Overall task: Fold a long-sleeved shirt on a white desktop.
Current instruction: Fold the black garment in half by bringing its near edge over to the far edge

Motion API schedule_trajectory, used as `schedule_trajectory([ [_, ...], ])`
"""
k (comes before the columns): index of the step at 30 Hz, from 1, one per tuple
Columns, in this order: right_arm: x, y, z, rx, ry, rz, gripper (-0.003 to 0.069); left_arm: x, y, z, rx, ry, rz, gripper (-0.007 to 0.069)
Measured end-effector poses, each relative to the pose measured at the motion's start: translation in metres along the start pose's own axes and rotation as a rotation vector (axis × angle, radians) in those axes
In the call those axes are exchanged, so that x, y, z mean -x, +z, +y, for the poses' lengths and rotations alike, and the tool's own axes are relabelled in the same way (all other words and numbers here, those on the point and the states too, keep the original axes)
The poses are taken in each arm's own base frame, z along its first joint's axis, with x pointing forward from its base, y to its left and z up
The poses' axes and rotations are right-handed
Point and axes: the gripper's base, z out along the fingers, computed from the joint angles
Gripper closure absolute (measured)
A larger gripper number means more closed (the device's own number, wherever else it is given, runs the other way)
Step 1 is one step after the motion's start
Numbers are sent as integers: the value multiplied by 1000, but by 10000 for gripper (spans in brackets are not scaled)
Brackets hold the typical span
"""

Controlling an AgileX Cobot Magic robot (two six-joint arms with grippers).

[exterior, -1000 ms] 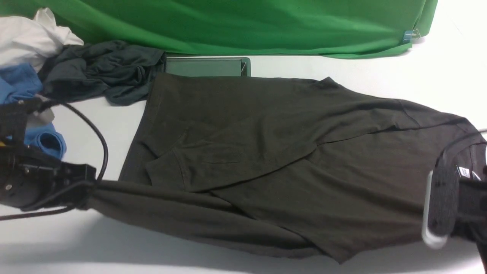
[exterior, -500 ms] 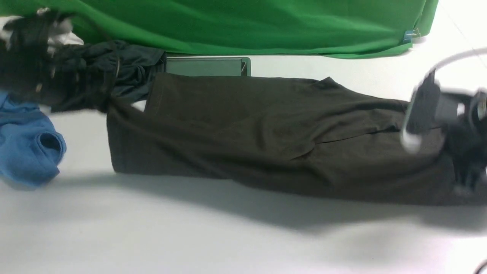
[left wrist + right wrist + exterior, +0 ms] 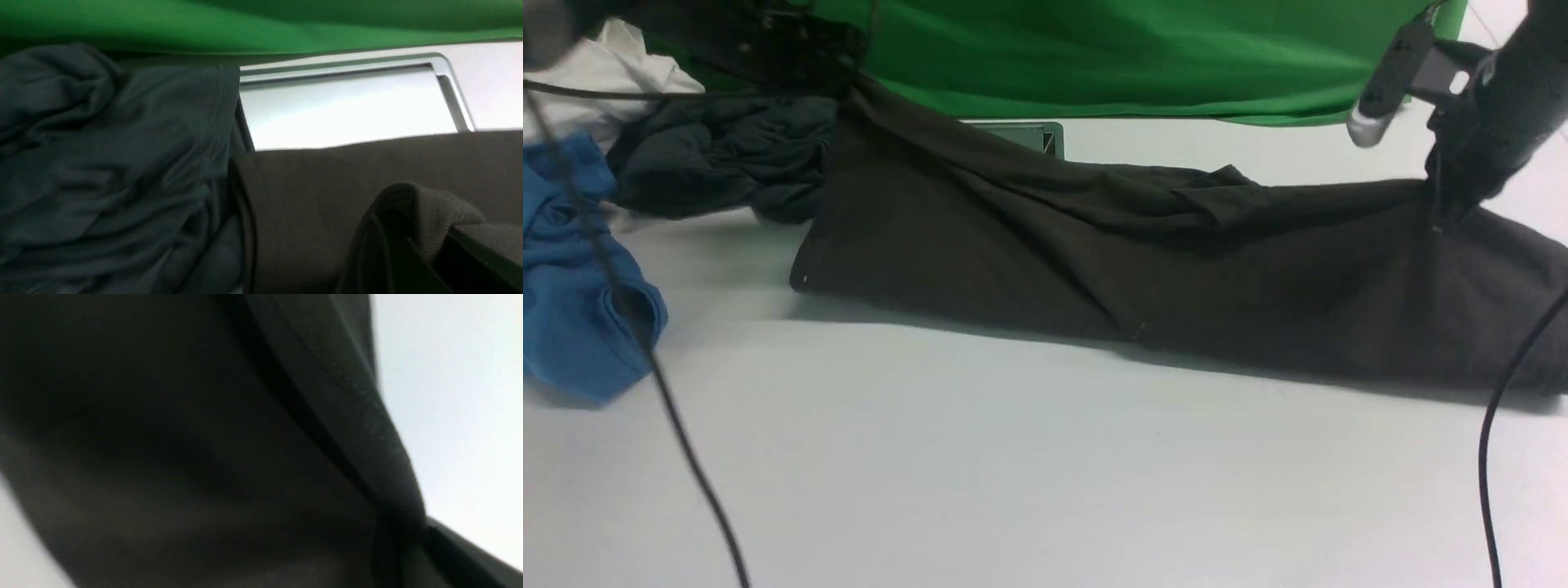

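Front view: left end effector [image 3: 848,82] and right end effector [image 3: 1442,217] both clench the long-sleeved shirt [image 3: 1176,278].

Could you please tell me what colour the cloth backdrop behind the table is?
The backdrop is plain green, shown best in the front view.

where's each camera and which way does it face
Front: between the arms, facing forward across the white desktop to the green backdrop; left hand and right hand show, each pinching the long-sleeved shirt.
Left wrist: on the left arm, facing shirt hem, grey garment, metal hatch; its hand's tip shows.
Right wrist: on the right arm, close on shirt fabric, desktop beyond; hand unclear.
Front and left wrist share hatch and grey garment.
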Motion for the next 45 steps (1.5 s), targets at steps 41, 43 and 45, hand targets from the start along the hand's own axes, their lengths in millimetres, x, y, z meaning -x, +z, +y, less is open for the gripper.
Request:
schedule_trajectory([
  [41, 98, 85, 73, 209, 252, -396, 634, 11, -55, -5, -47, 54, 203, 606],
  [43, 104, 95, 51, 104, 430, -495, 634, 11, -55, -5, -48, 55, 202, 606],
  [45, 105, 93, 39, 64, 520, -546, 634, 11, -55, -5, -48, 55, 202, 606],
])
